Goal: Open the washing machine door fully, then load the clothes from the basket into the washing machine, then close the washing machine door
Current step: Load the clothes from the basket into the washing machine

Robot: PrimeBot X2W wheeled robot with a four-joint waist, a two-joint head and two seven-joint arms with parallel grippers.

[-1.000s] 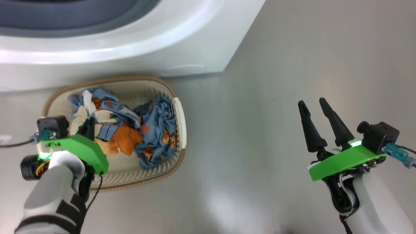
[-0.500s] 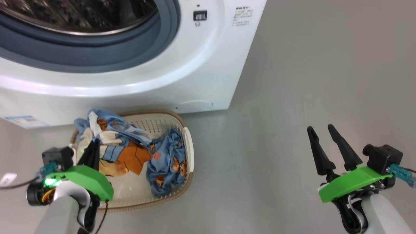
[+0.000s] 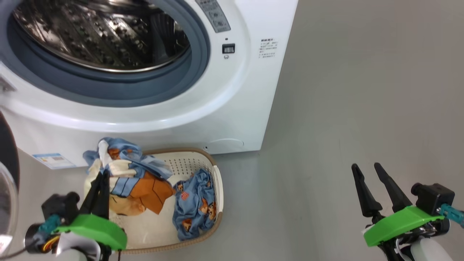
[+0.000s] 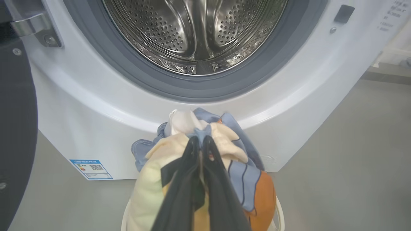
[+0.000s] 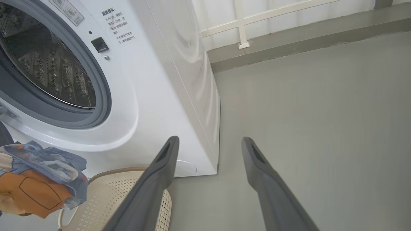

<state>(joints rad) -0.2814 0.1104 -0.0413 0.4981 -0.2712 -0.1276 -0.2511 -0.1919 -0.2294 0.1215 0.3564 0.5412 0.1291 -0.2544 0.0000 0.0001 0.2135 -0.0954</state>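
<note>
One washing machine (image 3: 232, 108) stands with its door (image 3: 6, 152) swung open at the left and its steel drum (image 3: 101, 32) showing. One basket (image 3: 218, 188) sits on the floor (image 3: 344, 90) just in front of it. The clothes make two clumps. One blue, cream and orange bundle (image 3: 137, 181) hangs above the basket, pinched by the left pincer (image 3: 103, 175). One blue bear-print piece (image 3: 194, 210) lies inside. The right pincer (image 3: 365, 166), spread and empty, hovers well apart.

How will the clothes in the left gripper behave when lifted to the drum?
Probably floppy: the clothes sag in folds around the left gripper. Likely light, since one pinch holds them. Hanging ends may catch on the basket.
</note>
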